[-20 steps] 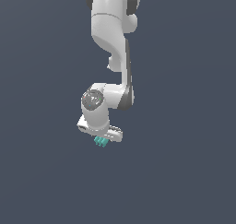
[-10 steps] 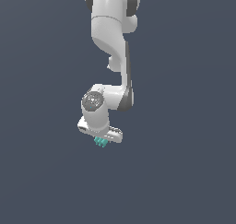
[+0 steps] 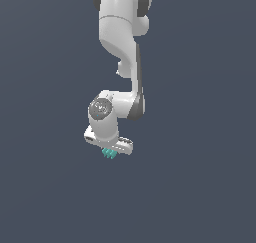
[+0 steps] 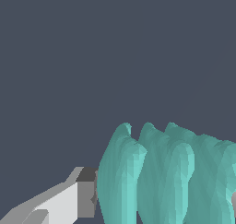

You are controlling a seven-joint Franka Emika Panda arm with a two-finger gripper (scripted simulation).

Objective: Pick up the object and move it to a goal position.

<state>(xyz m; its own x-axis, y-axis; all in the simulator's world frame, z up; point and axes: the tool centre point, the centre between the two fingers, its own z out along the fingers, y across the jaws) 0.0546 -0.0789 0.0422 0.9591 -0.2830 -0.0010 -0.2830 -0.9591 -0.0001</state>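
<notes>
- Ok so the white arm (image 3: 120, 42) comes down from the top of the exterior view, bends at a chunky joint, and ends in the claw (image 3: 109, 152) pointing downward.
- The object (image 3: 109, 153) is a tiny teal ridged block poking out right under the white claw body, clearly narrower than it.
- Wrist view makes it way more obvious: the object (image 4: 168, 177) fills the lower part of the shot, a wavy teal thing with several rounded lobes side by side.
- One finger (image 4: 76, 197) shows there, white with a dark grey pad, and that pad sits right against the side of the block. The other finger is only a sliver at the picture's edge, on the far side of the block.
- So I'd say the claw is clamped onto the object, with the block sitting between the fingers.
- Everything around it is flat dark blue-grey. Can't tell from either view whether the block is resting on a surface or lifted off it, since there's no shadow or edge to go by.
- Compared with a second ago and half a second ago: basically nothing changed. Arm pose looks the same, claw in the same spot in the exterior view, teal block still tucked under it. If it moved at all, I can't see it.
</notes>
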